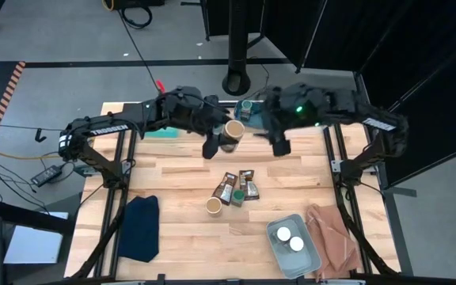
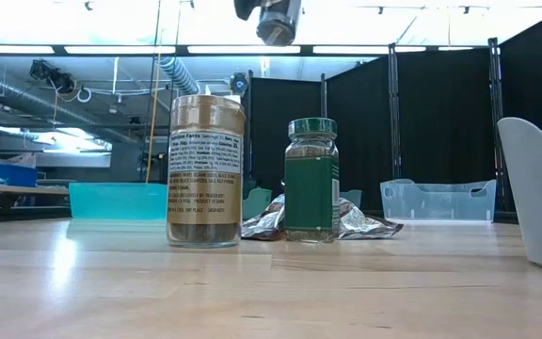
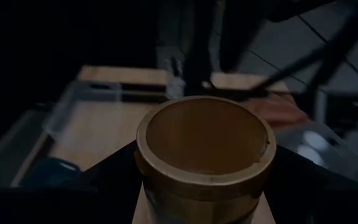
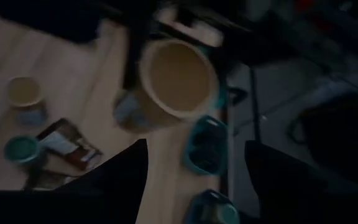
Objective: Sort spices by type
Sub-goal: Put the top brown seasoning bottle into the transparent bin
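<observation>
**Left arm.** Extends from its base across the worktop (image 1: 172, 170) toward the centre, wrist angled down. The left end effector (image 1: 222, 145) is clamped on a tan-lidded jar (image 1: 230, 133), one finger on each side of its body. The jar stands upright, long axis vertical, lid up. In the low view its base (image 2: 277, 21) hangs clear above the worktop.

**Right arm.** Reaches in from the opposite side. The right end effector (image 1: 279, 145) is just beside the held jar, with its fingers (image 4: 120, 180) apart and nothing between them.

**Other items.**
- Below both end effectors, toward the near edge: brown packets (image 1: 236, 187) lying flat, with a second tan jar (image 1: 214, 207) and a green-lidded jar (image 1: 237, 198) upright against them.
- Toward the near edge, to the right of both end effectors: a pale bin (image 1: 311, 257) holding two white-lidded jars (image 1: 290, 238).
</observation>
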Controlling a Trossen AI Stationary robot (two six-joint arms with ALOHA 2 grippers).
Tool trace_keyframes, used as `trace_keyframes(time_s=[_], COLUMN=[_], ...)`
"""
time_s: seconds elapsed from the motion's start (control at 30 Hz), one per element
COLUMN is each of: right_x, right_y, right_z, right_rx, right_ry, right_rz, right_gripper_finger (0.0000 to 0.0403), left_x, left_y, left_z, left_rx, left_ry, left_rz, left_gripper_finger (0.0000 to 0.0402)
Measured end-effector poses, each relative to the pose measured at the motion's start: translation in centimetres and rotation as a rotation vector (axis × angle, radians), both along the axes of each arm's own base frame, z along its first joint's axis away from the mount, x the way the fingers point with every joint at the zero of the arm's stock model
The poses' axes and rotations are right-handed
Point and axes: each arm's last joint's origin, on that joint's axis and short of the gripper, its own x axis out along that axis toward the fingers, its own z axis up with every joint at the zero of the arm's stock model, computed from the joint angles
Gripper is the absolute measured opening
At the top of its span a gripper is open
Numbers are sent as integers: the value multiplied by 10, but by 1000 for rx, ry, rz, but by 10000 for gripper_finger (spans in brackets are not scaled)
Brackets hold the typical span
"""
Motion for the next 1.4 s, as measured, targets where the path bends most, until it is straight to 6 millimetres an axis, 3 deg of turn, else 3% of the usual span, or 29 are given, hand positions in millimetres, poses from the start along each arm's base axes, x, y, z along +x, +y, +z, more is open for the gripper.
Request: trace_keyframes(time_s=[0.23,0.37,0.83,1.1,1.4], right_x=[30,37,50,55,56], right_y=[22,31,37,43,53], right_z=[-20,-21,-23,-27,-33], right_rx=[-84,-108,-186,-250,-386], right_ry=[77,46,-44,-69,-2], right_rz=[127,174,262,191,254], right_gripper_finger=[270,269,271,262,270], left_x=[-4,-6,-7,-7,-7], left_y=[-4,-4,-6,-7,-7], left_z=[-9,-13,-14,-14,-14], left_rx=[-69,-77,-101,-137,-149], left_ry=[95,138,148,153,153], left_rz=[-104,-105,-134,-146,-169], left_gripper_finger=[275,275,276,276,276])
